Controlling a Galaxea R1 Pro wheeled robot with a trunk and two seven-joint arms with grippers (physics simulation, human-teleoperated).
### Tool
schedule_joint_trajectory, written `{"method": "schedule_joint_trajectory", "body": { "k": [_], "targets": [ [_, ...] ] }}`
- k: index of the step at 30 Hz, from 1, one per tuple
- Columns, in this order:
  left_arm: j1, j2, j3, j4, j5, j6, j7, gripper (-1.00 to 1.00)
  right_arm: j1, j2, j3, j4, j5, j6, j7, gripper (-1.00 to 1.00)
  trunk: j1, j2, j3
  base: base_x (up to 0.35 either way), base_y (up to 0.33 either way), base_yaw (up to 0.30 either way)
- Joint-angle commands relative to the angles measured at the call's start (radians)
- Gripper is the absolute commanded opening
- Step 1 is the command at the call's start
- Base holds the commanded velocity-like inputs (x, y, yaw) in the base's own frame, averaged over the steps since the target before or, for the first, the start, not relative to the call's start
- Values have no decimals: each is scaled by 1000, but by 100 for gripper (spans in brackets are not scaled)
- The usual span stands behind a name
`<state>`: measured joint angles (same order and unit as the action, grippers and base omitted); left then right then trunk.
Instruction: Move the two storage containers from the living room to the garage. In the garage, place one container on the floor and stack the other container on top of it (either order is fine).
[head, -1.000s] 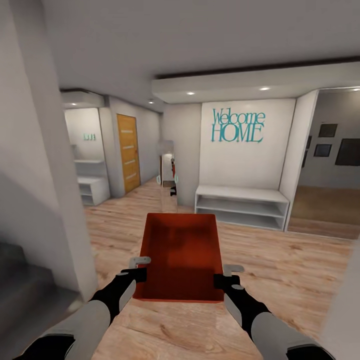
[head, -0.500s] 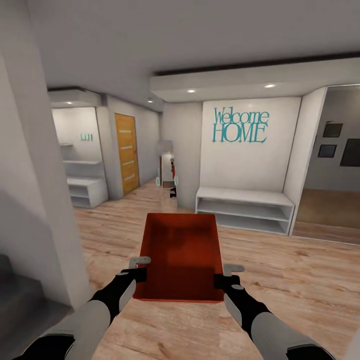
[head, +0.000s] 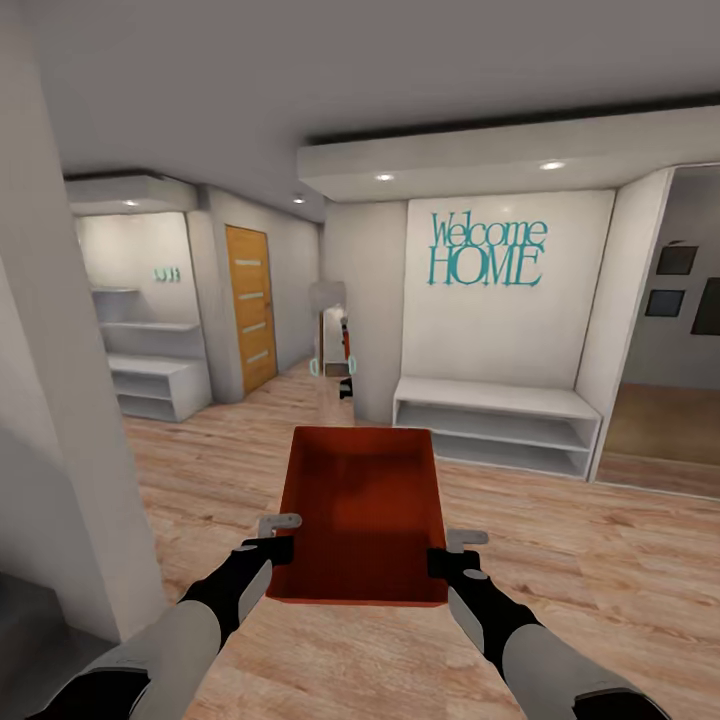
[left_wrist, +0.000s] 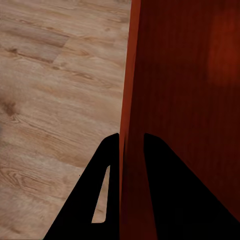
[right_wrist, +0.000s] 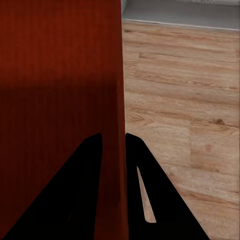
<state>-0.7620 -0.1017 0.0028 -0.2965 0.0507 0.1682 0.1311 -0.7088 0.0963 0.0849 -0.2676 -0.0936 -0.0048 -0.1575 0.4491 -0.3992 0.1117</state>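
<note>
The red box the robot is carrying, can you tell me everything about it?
The storage container is a red-orange rectangular bin with an open top, thin plain walls and nothing inside. It hangs level above the light wood floor. The left gripper pinches one side wall and the right gripper pinches the opposite one, a finger on either face.

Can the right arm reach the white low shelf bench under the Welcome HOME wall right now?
Probably not. The right pincer is shut on the wall of the red-orange open-top storage container, shared with the left pincer, and the white low shelf bench sits well ahead across open wood plank floor.
</note>
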Motion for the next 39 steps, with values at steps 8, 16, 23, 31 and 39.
{"method": "schedule_joint_trajectory", "body": {
  "k": [8,16,23,31,39],
  "targets": [
    [0,7,29,-15,-17,7,10,-100,0,-6,-10,2,-9,2,-8,-100,1,-1,0,323,0,184],
    [0,7,29,-15,-17,8,10,-100,0,-6,-10,2,-9,-1,-9,-100,1,-1,0,323,0,124],
    [0,7,29,-15,-17,7,10,-100,0,-6,-10,2,-9,-2,-8,-100,1,-1,0,323,0,7],
    [0,7,29,-18,-17,7,10,-100,0,-6,-10,2,-9,-2,-10,-100,1,-1,0,323,0,3],
    [0,7,29,-18,-17,7,10,-100,0,-8,-11,2,-10,-1,-10,-100,1,-1,0,323,0,175]
  ]
}}
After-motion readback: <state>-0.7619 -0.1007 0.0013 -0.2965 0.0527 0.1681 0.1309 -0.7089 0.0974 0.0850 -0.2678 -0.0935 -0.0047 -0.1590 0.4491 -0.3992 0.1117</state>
